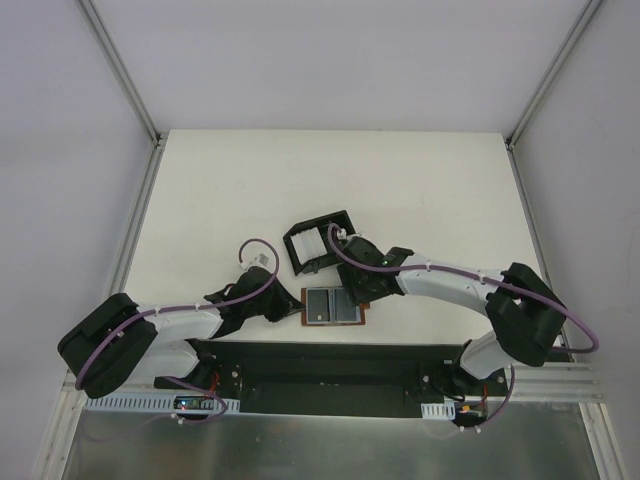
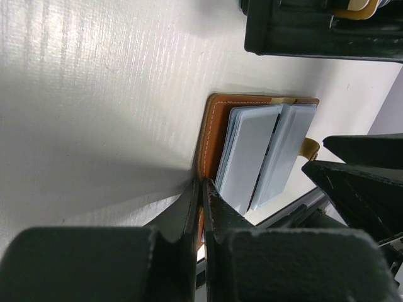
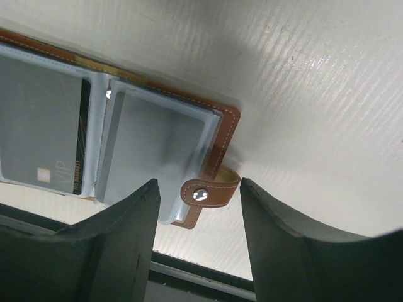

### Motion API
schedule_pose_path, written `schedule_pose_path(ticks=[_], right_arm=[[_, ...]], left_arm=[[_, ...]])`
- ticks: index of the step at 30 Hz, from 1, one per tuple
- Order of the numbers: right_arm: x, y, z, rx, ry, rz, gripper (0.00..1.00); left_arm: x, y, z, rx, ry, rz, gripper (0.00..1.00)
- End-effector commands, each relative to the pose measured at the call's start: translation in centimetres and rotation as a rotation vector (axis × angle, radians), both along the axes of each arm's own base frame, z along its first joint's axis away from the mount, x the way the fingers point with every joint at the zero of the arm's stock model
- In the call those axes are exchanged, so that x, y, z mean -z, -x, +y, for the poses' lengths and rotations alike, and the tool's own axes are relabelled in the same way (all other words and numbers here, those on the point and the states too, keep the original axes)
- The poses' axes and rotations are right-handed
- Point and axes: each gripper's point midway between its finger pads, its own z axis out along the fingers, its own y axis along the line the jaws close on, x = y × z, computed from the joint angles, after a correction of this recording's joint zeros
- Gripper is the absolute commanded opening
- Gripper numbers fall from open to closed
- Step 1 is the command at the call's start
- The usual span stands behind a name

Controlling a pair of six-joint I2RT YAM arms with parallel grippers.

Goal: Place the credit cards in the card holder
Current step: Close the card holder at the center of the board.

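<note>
A brown leather wallet [image 1: 333,306] lies open near the table's front edge. Its clear sleeves hold pale grey credit cards [image 2: 249,151], one with a chip and "VIP" print [image 3: 41,126]. The black card holder [image 1: 322,218] stands just behind the wallet, with white cards [image 1: 311,243] in it. My left gripper [image 2: 203,189] is shut on the wallet's left leather edge [image 2: 210,135]. My right gripper [image 3: 200,189] is open over the wallet's right edge, and the snap strap [image 3: 211,190] sits between its fingers untouched.
A black base rail [image 1: 330,365] runs along the front edge just below the wallet. The card holder's dark wall [image 2: 315,34] stands close beyond the wallet. Metal frame posts [image 1: 140,200] border the white table on both sides.
</note>
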Motion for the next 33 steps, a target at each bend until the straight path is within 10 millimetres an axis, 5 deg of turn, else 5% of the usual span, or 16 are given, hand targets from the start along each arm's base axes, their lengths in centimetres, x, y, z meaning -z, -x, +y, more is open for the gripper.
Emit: schedule_pose_path(ticks=[1, 16, 22, 33], right_arm=[[-0.3, -0.4, -0.6, -0.005, 0.074, -0.026, 0.56], [-0.4, -0.1, -1.8, 0.031, 0.120, -0.048, 0.42], [-0.4, 0.1, -2.3, 0.052, 0.115, -0.055, 0.29], [-0.2, 0.6, -3.0, 0.080, 0.093, -0.060, 0.24]], left_arm=[[4.1, 2.8, 3.9, 0.018, -0.200, 0.096, 0.00], [4.3, 3.1, 4.2, 0.019, -0.201, 0.095, 0.00], [4.3, 3.3, 4.4, 0.023, -0.201, 0.091, 0.00], [4.3, 3.2, 4.9, 0.019, -0.212, 0.063, 0.00]])
